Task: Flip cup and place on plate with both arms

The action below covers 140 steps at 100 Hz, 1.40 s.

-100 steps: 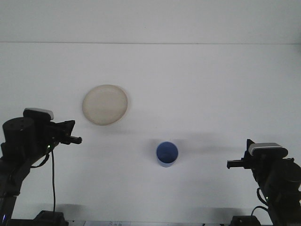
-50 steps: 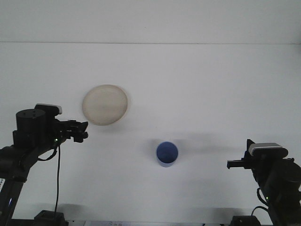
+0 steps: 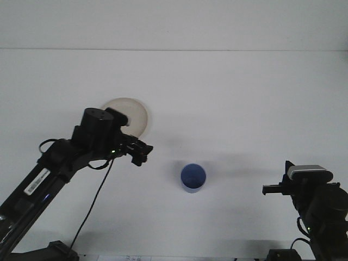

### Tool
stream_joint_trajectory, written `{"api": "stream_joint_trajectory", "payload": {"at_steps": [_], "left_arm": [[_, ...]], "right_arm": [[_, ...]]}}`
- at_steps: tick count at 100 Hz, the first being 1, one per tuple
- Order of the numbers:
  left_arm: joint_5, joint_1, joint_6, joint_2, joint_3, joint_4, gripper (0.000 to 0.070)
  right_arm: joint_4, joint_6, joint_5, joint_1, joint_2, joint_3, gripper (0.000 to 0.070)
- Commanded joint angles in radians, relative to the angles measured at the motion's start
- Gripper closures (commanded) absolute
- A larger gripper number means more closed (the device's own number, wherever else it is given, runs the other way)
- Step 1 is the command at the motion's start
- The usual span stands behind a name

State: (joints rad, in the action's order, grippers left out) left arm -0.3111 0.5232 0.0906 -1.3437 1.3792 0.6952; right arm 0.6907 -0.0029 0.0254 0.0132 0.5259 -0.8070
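The blue cup stands on the white table, right of centre, and I see it from above as a blue circle with a paler lower wall. The cream plate lies to the upper left, its left part hidden behind my left arm. My left gripper reaches out over the table between plate and cup, a short way left of and above the cup, touching neither. My right gripper stays low at the right, well apart from the cup and pointing left toward it.
The table's far edge meets the wall along a line at the top. A black cable hangs under the left arm. The right arm's body fills the lower right corner.
My left arm has swung from the far left toward the middle, crossing in front of the plate and nearing the cup. The right arm and the cup have not moved.
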Motion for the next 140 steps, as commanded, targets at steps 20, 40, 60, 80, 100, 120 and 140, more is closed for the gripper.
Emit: {"api": "stream_joint_trajectory", "payload": {"at_steps": [20,40,60,80,100,120,140], "left_arm": [[-0.003,0.138,-0.074,-0.235,0.167,0.055,0.0282],[-0.001,0.216,-0.11,-0.333,0.187,0.068,0.0281],[0.024,0.271,-0.128,-0.395,0.187,0.066,0.0282],[0.08,0.289,-0.13,-0.456,0.187,0.053,0.0282],[0.08,0.29,-0.127,-0.505,0.187,0.004,0.0432],[0.079,0.293,-0.124,-0.508,0.206,0.027,0.0692],[0.173,0.255,-0.1,-0.508,0.332,0.086,0.0692]], "right_arm": [[-0.01,0.007,0.001,0.002,0.005,-0.011,0.07],[-0.01,0.007,0.001,0.002,0.005,-0.011,0.07],[-0.01,0.007,0.001,0.002,0.005,-0.011,0.07],[-0.01,0.007,0.001,0.002,0.005,-0.011,0.07],[-0.01,0.007,0.001,0.002,0.005,-0.011,0.07],[-0.01,0.007,0.001,0.002,0.005,-0.011,0.07],[-0.01,0.007,0.001,0.002,0.005,-0.011,0.07]]}}
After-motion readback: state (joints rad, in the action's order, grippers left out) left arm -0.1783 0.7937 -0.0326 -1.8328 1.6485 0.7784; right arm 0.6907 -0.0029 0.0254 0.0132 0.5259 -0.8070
